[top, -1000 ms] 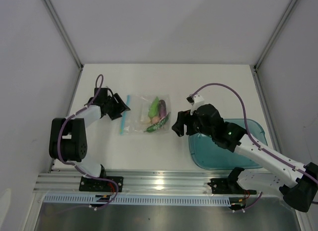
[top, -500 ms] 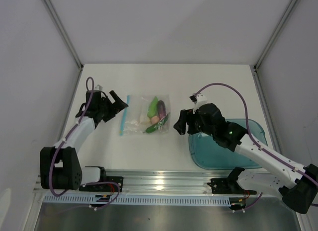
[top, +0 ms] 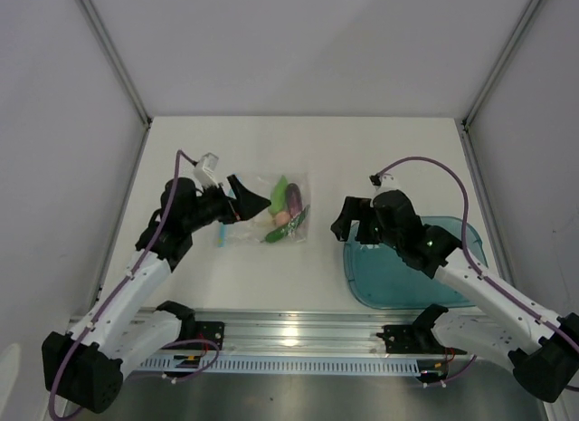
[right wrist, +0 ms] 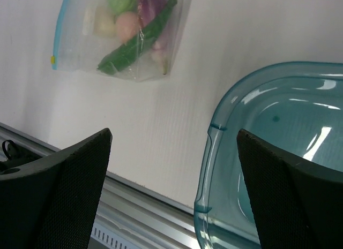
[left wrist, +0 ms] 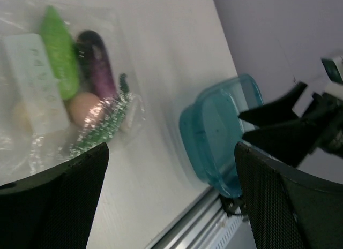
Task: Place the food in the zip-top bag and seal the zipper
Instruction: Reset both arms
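The clear zip-top bag lies flat on the table with the food inside: light green cucumber, purple eggplant, pink egg and dark green pepper. Its light blue zipper runs along the left edge and looks closed in the right wrist view. My left gripper is open and empty above the bag's left part. My right gripper is open and empty, right of the bag. The left wrist view shows the cucumber, the eggplant and the pink egg.
A translucent teal tray sits at the front right, under my right arm, and looks empty; it also shows in the right wrist view. The metal rail runs along the near table edge. White walls close in the sides and back.
My left arm swung from the bag's left side to above its left part, now pointing right. My right gripper drew back to the right, toward the tray. The bag stayed put.
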Robot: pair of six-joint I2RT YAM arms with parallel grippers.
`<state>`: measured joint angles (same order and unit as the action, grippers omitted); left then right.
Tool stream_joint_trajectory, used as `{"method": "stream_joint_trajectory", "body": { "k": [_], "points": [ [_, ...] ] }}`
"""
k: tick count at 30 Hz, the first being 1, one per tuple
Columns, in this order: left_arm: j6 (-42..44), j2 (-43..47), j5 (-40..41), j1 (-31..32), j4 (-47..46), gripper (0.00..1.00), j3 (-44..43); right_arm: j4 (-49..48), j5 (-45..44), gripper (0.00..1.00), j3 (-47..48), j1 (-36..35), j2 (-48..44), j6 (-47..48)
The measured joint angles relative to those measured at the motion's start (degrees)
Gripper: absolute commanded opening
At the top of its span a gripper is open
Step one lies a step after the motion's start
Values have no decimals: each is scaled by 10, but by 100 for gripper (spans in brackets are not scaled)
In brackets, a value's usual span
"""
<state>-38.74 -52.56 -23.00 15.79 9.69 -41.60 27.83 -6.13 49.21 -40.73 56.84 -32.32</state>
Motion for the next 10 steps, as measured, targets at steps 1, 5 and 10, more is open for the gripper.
{"method": "stream_joint_trajectory", "body": {
  "k": [1, 5, 10],
  "points": [
    [-3, 4, -16, 19, -16, 100, 6, 4, -4, 99, -3, 0, -7, -5],
    [-26, 49, -60, 76, -100, 100, 80, 15, -16, 99, -31, 0, -54, -24],
    [-55, 149, -77, 116, -166, 99, 164, 3, -14, 100, -88, 0, -154, -37]
  ]
}}
